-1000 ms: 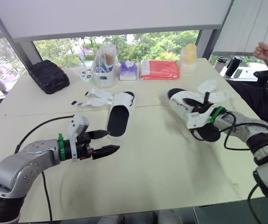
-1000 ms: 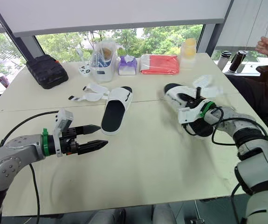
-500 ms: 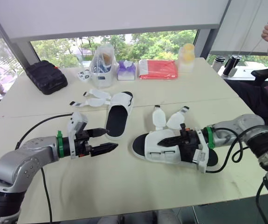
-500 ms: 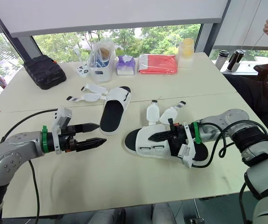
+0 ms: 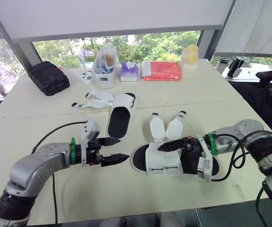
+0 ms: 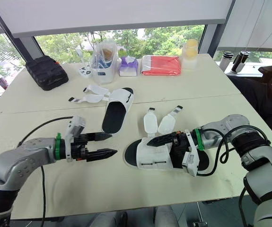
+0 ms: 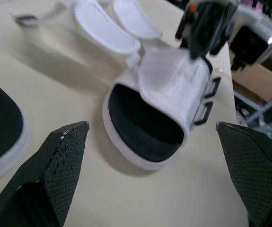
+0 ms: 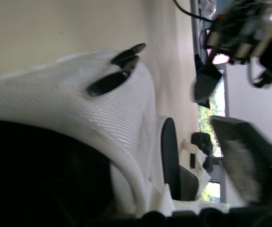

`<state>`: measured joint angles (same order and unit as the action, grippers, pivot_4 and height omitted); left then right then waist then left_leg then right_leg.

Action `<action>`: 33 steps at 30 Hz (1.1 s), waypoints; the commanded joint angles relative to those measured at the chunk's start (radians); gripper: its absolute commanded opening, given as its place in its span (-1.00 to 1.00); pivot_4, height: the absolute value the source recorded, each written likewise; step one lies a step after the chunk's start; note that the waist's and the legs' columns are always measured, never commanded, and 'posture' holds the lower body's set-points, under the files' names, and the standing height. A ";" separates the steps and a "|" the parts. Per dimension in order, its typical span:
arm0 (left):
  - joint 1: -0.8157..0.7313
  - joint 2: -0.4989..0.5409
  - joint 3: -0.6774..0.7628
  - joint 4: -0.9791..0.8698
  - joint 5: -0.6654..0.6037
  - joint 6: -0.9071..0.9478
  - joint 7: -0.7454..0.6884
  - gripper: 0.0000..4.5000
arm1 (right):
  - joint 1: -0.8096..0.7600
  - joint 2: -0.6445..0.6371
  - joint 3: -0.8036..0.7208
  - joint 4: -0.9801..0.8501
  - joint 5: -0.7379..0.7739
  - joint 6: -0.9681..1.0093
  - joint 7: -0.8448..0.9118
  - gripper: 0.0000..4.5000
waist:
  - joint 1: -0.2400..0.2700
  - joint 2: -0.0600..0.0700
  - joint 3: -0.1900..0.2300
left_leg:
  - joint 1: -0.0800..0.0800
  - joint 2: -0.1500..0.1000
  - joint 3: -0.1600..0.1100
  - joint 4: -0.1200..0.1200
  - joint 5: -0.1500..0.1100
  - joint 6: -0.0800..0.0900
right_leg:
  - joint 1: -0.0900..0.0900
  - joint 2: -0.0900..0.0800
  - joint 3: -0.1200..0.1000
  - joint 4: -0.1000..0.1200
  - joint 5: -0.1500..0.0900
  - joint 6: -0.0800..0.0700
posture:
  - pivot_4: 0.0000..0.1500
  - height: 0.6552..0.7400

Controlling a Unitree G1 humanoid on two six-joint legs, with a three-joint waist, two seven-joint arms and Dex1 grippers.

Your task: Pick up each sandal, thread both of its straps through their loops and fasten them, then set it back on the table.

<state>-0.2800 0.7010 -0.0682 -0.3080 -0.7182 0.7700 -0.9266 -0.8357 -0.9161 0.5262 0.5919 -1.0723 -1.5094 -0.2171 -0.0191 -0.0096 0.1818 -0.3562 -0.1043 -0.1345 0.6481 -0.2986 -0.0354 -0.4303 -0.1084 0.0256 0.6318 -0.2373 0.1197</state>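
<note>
Sandal one (image 5: 160, 165) is being released by right gripper (image 5: 164, 152), sandal two (image 5: 120, 120) lies free, left gripper (image 5: 123, 149) gapes wide.

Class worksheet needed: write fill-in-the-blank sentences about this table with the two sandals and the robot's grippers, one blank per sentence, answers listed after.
1. The right gripper releases the near sandal, whose ____ straps lie unfastened.
2. The left gripper hovers by that sandal's toe end, its jaws ____.
3. The black case sits at the table's far ____ corner.

Missing words: two; open; left.
</note>
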 commanded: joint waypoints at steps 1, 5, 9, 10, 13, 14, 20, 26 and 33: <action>-0.050 0.001 -0.058 0.058 0.086 -0.099 -0.084 1.00 | 0.029 -0.048 -0.076 -0.031 0.058 0.035 0.012 0.98 | 0.002 0.000 0.000 | 0.000 0.000 0.000 0.000 0.000 0.000 | 0.000 0.000 0.000 0.000 0.000 0.000 | 1.00 1.00; -0.129 -0.029 -0.163 0.165 0.200 -0.218 -0.180 1.00 | 0.140 -0.162 -0.153 -0.090 0.146 0.071 0.063 0.98 | 0.010 0.000 0.000 | 0.000 -0.001 0.001 0.000 0.000 0.000 | 0.001 0.000 0.000 -0.001 0.000 0.000 | 1.00 1.00; -0.184 -0.080 -0.210 0.225 0.245 -0.274 -0.241 1.00 | 0.241 -0.245 -0.237 -0.141 0.228 0.144 0.113 0.98 | -0.003 0.000 0.000 | 0.000 -0.001 0.002 0.000 -0.001 0.001 | 0.001 0.000 0.000 -0.001 0.000 0.000 | 1.00 1.00; -0.189 -0.088 -0.222 0.236 0.262 -0.297 -0.256 1.00 | 0.256 -0.259 -0.255 -0.134 0.243 0.169 0.125 0.98 | -0.008 0.000 0.000 | 0.000 0.000 0.002 0.000 -0.001 0.002 | 0.001 0.000 0.001 -0.001 0.000 0.000 | 1.00 1.00; -0.195 -0.106 -0.249 0.256 0.286 -0.339 -0.307 0.70 | 0.265 -0.295 -0.290 -0.068 0.277 0.255 0.174 1.00 | -0.022 0.000 0.000 | 0.001 0.001 0.003 0.000 -0.001 0.002 | 0.001 0.001 0.001 0.000 0.000 0.000 | 1.00 1.00; -0.199 -0.120 -0.254 0.269 0.298 -0.349 -0.304 0.51 | 0.260 -0.300 -0.298 -0.045 0.296 0.280 0.190 1.00 | -0.023 0.000 0.000 | 0.001 0.001 0.004 0.000 -0.001 0.002 | 0.001 0.001 0.001 0.000 0.000 0.000 | 1.00 1.00; -0.216 -0.163 -0.306 0.313 0.386 -0.409 -0.313 -0.82 | 0.247 -0.275 -0.339 0.044 0.575 0.447 0.394 1.00 | -0.023 0.000 0.000 | 0.001 0.004 0.005 0.001 -0.002 0.005 | 0.002 0.001 0.001 0.000 0.000 0.000 | 1.00 1.00; -0.201 -0.202 -0.325 0.299 0.424 -0.402 -0.299 -0.99 | 0.377 -0.085 -0.519 -0.276 1.415 1.320 0.843 1.00 | -0.020 -0.001 0.000 | 0.001 0.012 0.004 0.005 -0.006 0.011 | 0.005 0.006 0.001 -0.004 0.005 -0.001 | 1.00 1.00; -0.177 -0.218 -0.326 0.277 0.422 -0.378 -0.289 -0.99 | 0.394 -0.051 -0.700 -0.559 2.107 2.363 0.821 1.00 | 0.009 0.000 0.000 | 0.000 0.012 0.002 0.006 -0.007 0.012 | 0.005 0.006 0.000 -0.005 0.007 -0.002 | 1.00 1.00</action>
<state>-0.4639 0.4865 -0.3964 -0.0038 -0.2939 0.3868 -1.2170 -0.4294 -0.9650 -0.1277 0.0767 0.8956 0.6675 0.6256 -0.0100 -0.0094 0.1813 -0.3561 -0.0923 -0.1326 0.6541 -0.3054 -0.0234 -0.4257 -0.1026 0.0254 0.6272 -0.2305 0.1173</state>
